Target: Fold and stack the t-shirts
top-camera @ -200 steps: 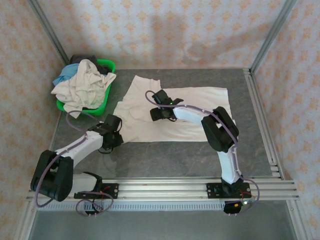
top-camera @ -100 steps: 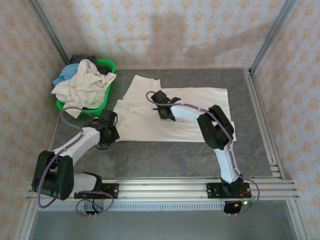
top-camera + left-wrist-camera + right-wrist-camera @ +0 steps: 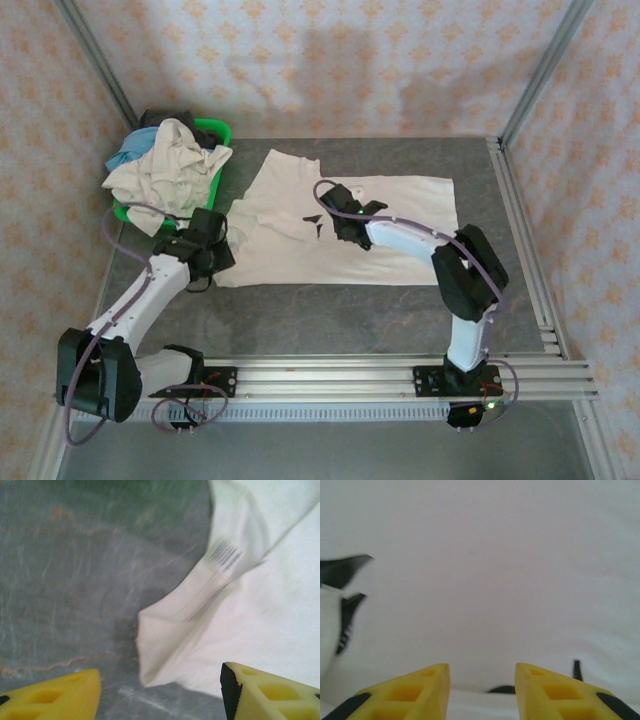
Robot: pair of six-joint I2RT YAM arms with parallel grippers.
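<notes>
The left arm (image 3: 140,300) bends at its elbow near 7 o'clock and reaches toward 1 o'clock. The left hand (image 3: 160,692) points down, its yellow fingers (image 3: 55,695) wide apart. The right arm (image 3: 415,238) stretches toward 10 o'clock. The right hand (image 3: 482,690) hangs low, with a narrower gap between its fingers (image 3: 415,692).

a spread t-shirt (image 3: 290,255) lies mid table (image 3: 330,315); behind-left of it, a basket (image 3: 218,128) holds seemingly several heaped shirts (image 3: 170,165).
</notes>
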